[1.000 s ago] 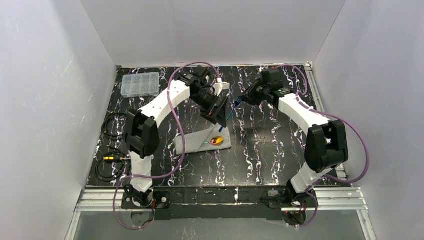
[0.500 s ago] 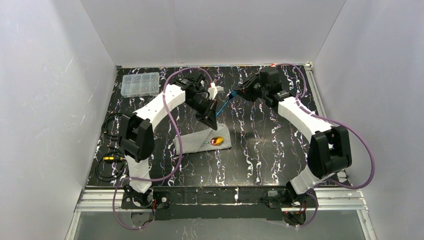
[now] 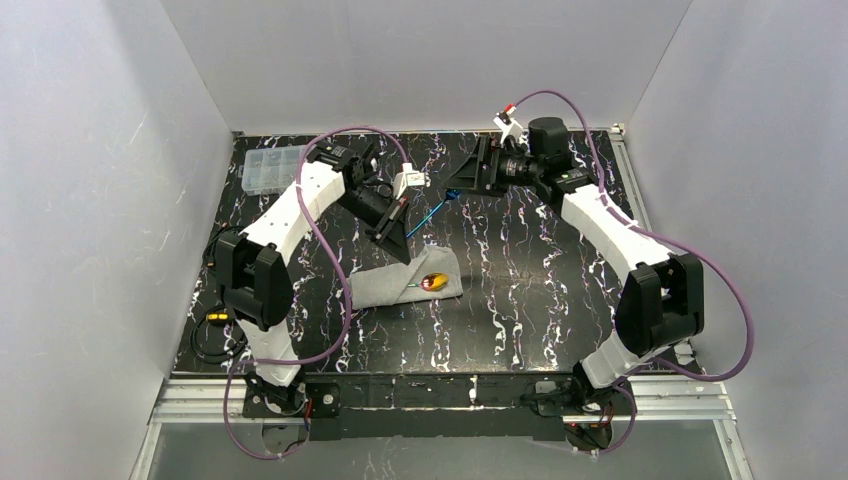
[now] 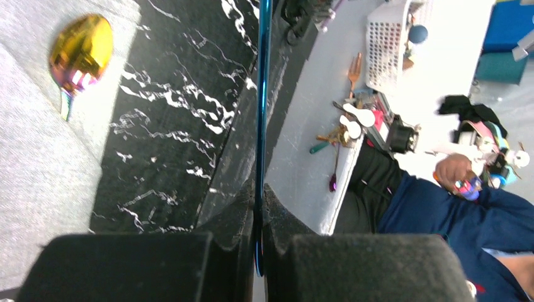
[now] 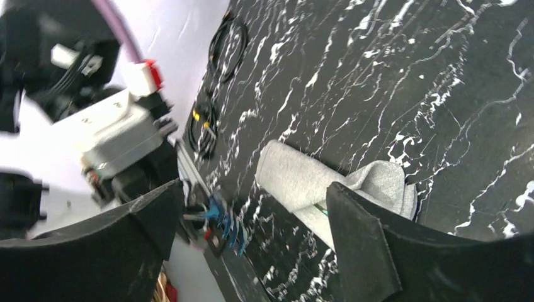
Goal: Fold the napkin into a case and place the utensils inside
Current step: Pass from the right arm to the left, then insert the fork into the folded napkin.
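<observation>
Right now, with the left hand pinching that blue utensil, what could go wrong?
The left hand grips the thin blue utensil by one end, so it may slip. The right hand stands open close to its far tip and could knock it. The gold spoon lies near the edge of the napkin case; inserting the blue one might nudge it off.

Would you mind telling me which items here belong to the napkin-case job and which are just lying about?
Job: folded grey napkin; gold-pink spoon lying on it; blue utensil in the left gripper.
Lying about: clear compartment box; coiled black cables.
</observation>
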{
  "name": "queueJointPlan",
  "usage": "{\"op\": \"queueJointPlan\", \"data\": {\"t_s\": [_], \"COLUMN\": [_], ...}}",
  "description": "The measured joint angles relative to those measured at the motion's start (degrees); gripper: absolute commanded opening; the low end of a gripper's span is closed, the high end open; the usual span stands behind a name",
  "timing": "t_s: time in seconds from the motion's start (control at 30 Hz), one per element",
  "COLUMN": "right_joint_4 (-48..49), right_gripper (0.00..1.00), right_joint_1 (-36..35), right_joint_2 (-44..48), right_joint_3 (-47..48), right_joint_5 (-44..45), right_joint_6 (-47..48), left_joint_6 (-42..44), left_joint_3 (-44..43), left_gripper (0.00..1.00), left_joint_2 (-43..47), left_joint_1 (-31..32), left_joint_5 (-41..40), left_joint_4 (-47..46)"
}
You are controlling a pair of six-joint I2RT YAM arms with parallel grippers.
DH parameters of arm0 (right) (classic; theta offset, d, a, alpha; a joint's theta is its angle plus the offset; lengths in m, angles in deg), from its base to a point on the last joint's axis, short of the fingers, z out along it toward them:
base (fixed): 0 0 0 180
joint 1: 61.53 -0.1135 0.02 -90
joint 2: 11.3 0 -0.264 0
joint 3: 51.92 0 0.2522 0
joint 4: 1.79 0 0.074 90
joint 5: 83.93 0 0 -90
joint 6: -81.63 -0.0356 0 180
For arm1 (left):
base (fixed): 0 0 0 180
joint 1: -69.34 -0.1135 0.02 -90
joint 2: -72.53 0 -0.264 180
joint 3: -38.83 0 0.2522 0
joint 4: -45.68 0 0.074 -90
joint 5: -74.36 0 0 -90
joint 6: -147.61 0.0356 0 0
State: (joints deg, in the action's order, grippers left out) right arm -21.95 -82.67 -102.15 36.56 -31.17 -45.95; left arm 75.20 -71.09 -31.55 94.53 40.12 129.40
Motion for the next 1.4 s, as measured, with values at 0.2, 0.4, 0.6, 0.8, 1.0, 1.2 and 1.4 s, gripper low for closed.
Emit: {"op": "queueJointPlan", "data": {"t_s": [0.2,0.4,0.6,0.8,1.0,1.2,1.4], "right_joint_4": [-5.2,-7.1,0.2,5.0,4.3,1.2,-3.1], "right_gripper": [0.92,0.77,0.64,0.33,0.19,0.01,0.01], "right_joint_1": [3.0,4.4,4.4,4.5,4.5,4.2,4.3], "right_joint_2": [1.8,4.0,4.8,6.1,6.1,6.1,7.1], "right_joint_3": [2.0,1.9,-2.1,-3.0,-2.4,-1.0,-2.6], "right_joint_5": [-10.8,-19.1,-25.3,-25.8,-23.8,-20.1,-8.4], "right_joint_6": [12.7,18.3,14.1,10.4,9.8,12.5,12.6], "left_joint_6": [10.2,16.5,19.1,19.3,19.3,19.1,15.4], "left_joint_3": [-1.2,-2.4,-2.5,-2.5,-2.5,-2.5,-1.7], "left_gripper": [0.0,0.0,0.0,0.0,0.0,0.38,0.49], "left_joint_2": [-0.1,-0.1,-0.1,-0.1,-0.1,-0.1,0.0], "left_joint_1": [-1.2,-1.1,-1.1,-1.1,-1.1,-1.1,-1.1], "left_joint_5": [2.4,3.6,3.6,3.6,3.6,3.8,-2.1], "left_joint_4": [12.1,15.7,15.8,15.8,15.8,15.8,15.7]}}
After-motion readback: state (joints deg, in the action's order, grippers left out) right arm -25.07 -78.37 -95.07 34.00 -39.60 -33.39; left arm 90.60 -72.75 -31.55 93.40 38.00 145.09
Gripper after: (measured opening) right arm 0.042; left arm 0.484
